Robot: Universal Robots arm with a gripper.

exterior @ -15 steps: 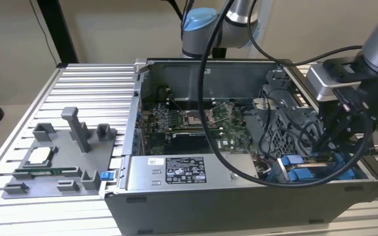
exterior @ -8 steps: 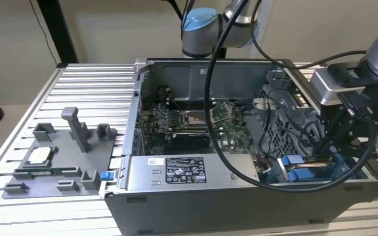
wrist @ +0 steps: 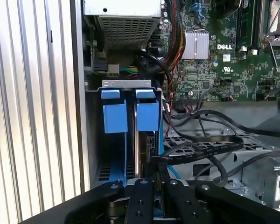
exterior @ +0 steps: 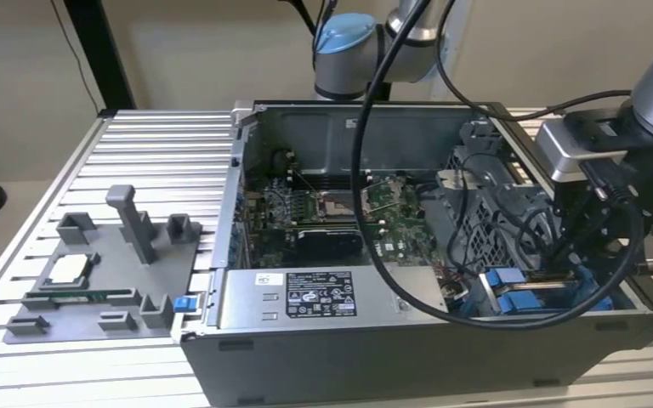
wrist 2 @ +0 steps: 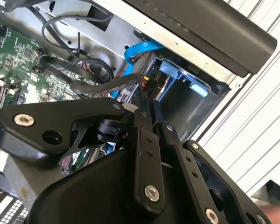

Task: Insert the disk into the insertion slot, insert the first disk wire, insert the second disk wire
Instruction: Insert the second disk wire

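One flat silver-grey disk in its blue frame (wrist: 147, 116) sat edge-up in the blue-railed grey insertion slot (wrist: 113, 116), near the exterior view's right; the black claw (wrist: 155, 184), closed on a black wire (wrist: 196, 150), hovered there, wiring unfinished.

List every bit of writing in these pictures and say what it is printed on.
Label on the power-supply box: black and white print, too small to read.
Motherboard: a white maker's mark, left unquoted, and tiny white component markings, too blurred to read.
Small white sticker on that board: too small to read.
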